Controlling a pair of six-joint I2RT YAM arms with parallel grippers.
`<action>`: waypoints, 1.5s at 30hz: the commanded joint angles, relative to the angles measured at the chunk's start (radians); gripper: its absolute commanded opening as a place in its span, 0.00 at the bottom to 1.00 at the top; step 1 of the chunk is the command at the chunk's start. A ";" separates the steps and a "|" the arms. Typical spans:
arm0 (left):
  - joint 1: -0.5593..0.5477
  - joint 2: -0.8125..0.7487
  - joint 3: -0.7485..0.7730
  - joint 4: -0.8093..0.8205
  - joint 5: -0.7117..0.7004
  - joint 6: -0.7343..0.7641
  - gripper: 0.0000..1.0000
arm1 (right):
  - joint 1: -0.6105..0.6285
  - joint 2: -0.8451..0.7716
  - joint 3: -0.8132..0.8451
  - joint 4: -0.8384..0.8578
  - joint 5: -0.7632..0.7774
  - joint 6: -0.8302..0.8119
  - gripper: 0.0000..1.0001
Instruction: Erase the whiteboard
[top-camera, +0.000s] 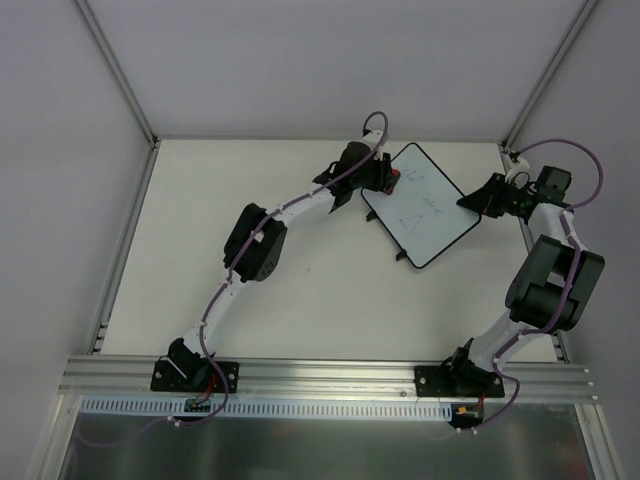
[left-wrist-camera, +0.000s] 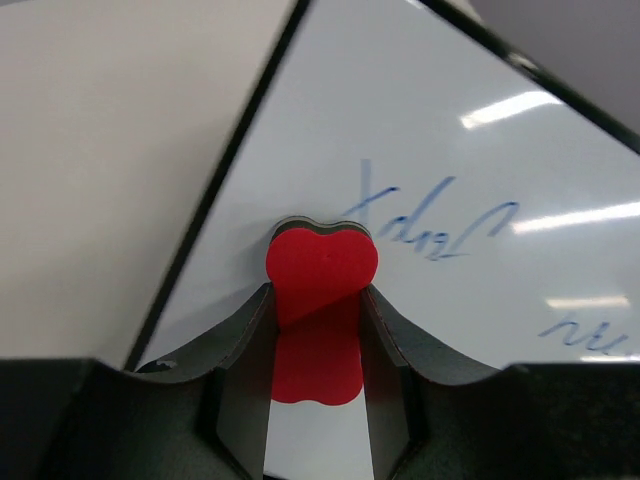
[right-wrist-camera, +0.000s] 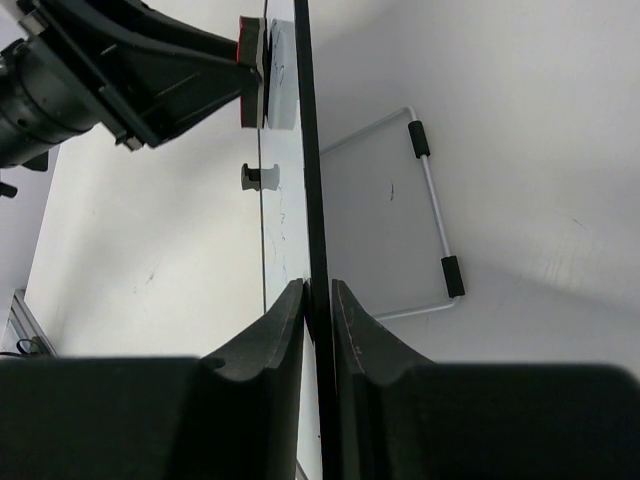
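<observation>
A whiteboard (top-camera: 425, 215) sits toward the far right of a pale table (top-camera: 300, 290), turned like a diamond between two robot arms; blue marker writing (left-wrist-camera: 430, 225) and a drawn triangle (top-camera: 412, 222) are not yet wiped off

The board looks thin, rigid and light, with a glossy face that is probably slippery; it would likely skid or tip under a wiping push, so it seems best held by its thin black rim and braced from the side opposite the wiping; from the right wrist view it is seen edge-on, with a wire stand (right-wrist-camera: 435, 210) folded out behind its back

The right arm bends sharply at the elbow and reaches inward from the right; the right gripper (right-wrist-camera: 318, 295) has its fingers pressed together on the board's rim, one on each face

The left arm stretches in a long curve across the table to the board's far left edge; the left gripper (left-wrist-camera: 320, 300) pinches a small red eraser (left-wrist-camera: 322, 262) between its fingers, the eraser's end set against the white face just beside the first stroke of the writing; a firm, even sweep across the ink looks like the move this calls for, with the rim grip taking the push
</observation>
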 joint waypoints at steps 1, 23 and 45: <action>0.016 -0.033 -0.013 -0.043 -0.056 -0.029 0.09 | 0.004 -0.010 -0.017 -0.025 0.069 -0.036 0.08; -0.051 0.119 0.245 -0.049 0.036 0.015 0.09 | 0.004 -0.023 -0.022 -0.027 0.076 -0.036 0.08; -0.062 -0.554 -0.599 -0.051 -0.224 0.132 0.10 | 0.004 -0.033 -0.034 -0.025 0.075 -0.040 0.08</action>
